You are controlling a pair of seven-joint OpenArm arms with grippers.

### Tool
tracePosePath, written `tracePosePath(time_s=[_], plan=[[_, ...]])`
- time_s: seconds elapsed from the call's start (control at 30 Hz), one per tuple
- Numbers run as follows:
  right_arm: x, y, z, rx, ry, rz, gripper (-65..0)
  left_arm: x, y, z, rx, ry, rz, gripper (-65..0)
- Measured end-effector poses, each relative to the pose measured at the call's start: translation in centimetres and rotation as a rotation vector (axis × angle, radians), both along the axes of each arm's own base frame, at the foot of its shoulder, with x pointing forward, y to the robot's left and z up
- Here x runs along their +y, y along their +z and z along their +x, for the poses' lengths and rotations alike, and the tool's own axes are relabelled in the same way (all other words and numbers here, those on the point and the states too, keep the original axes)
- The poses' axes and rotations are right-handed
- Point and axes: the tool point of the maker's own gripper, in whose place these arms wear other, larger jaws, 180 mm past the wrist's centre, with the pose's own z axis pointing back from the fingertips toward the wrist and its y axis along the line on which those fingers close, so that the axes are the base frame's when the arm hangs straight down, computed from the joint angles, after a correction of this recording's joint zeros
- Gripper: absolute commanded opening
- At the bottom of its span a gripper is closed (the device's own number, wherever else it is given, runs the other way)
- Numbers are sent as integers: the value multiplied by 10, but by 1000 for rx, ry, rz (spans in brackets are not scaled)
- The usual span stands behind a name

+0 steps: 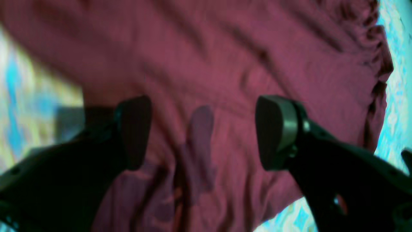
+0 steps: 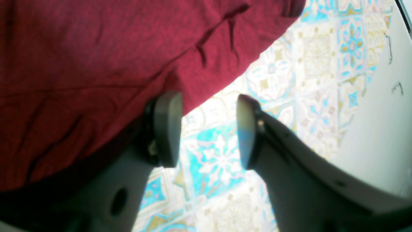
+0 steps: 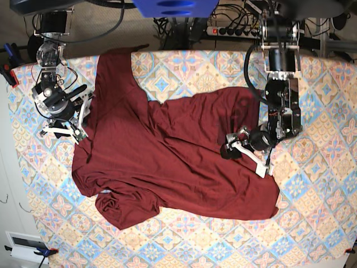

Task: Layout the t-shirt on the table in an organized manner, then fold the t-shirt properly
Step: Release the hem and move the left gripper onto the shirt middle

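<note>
The soft dark maroon t-shirt is spread, rumpled, across the pastel tile-patterned table. The left gripper is held over its cloth, jaws apart and empty; the right gripper, likewise parted, is poised at its edge, probably for straightening

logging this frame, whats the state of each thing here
t-shirt: spread on the table, wrinkled, lower-left part bunched, not folded
table: partly covered by t-shirt
left gripper: open over the t-shirt, holding nothing
right gripper: open at the t-shirt's edge, holding nothing
</note>
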Motion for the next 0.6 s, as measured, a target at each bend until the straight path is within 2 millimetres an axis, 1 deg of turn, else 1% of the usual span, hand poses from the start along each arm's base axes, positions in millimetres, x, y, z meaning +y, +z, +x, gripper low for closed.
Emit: tracePosePath(time_s=[0.1, 0.17, 0.23, 0.3, 0.33, 0.37, 0.47, 0.5, 0.53, 0.6], plan=[[-5, -15, -6, 46, -19, 4, -361, -19, 4, -14, -17, -23, -46, -161], [-2, -25, -10, 79, -5, -1, -361, -30, 5, -22, -27, -28, -74, -161], [7, -40, -17, 129, 30, -5, -361, -38, -5, -34, 4, -36, -90, -161], [23, -53, -19, 173, 68, 7, -361, -41, -13, -43, 32, -32, -91, -161], [29, -51, -13, 165, 84, 10, -361, -43, -13, -45, 35, -35, -95, -161], [34, -45, -4, 142, 97, 15, -361, -45, -11, -46, 29, -35, -99, -161], [41, -22, 25, 51, 112, 31, -361, -49, -6, -49, 12, -38, -108, -161], [38, -20, 27, 42, 104, 29, -363, -52, -6, -50, 13, -39, -114, -161], [36, -24, 25, 54, 99, 26, -363, -54, -6, -50, 12, -40, -117, -161], [28, -44, 10, 130, 81, 13, -364, -55, -6, -51, 15, -42, -121, -161]])
